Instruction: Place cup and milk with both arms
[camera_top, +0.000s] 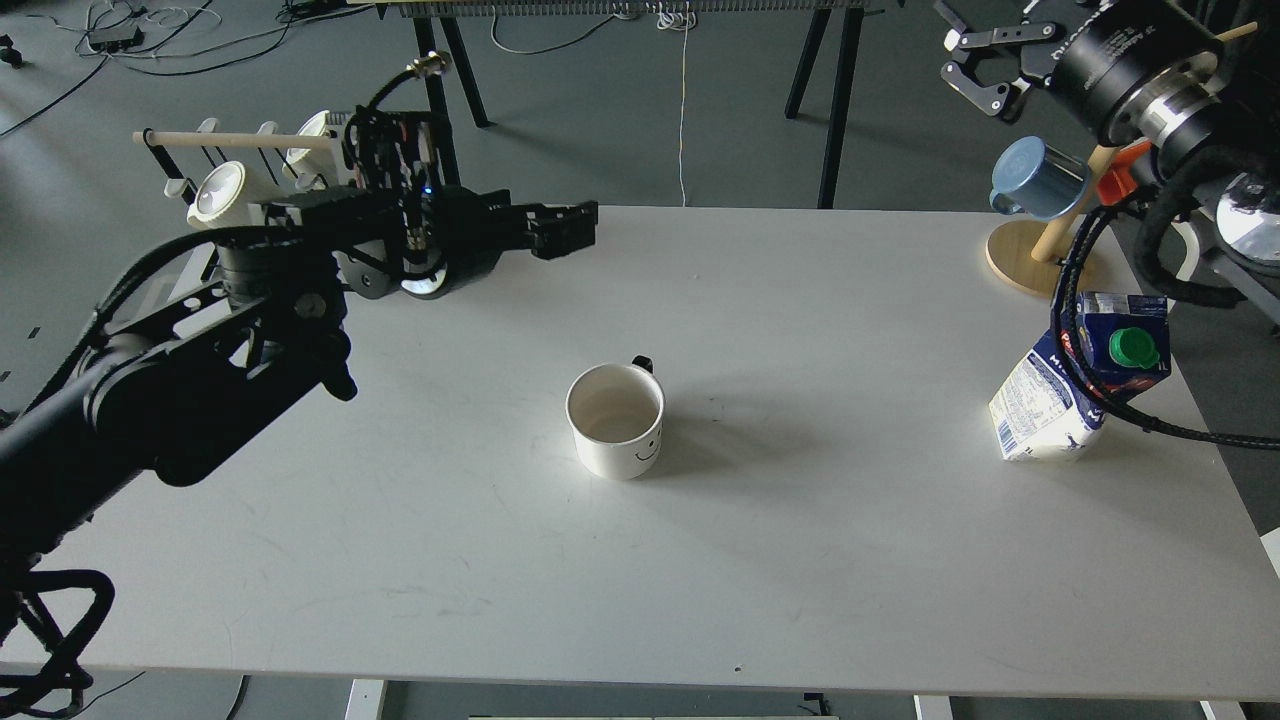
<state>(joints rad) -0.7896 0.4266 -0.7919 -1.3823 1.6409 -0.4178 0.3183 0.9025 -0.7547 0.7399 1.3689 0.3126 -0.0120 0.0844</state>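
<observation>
White table (800, 560) fills view. Cup (615, 420) upright mid-table, below and right of left gripper (572, 228), well apart; that gripper's finger spread cannot be told. Milk (1085, 390) upright at right edge, below right gripper (985, 70), fingers spread, empty.

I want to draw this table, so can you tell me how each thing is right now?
cup: upright, empty, free on the table.
milk: standing, green cap on, near the table's right edge.
left end effector: raised, away from the cup, holding nothing; open or shut unclear.
right end effector: open, empty, raised beyond the table.
cream mugs: lying sideways on the rack.
blue mug: hanging on the wooden stand.
</observation>
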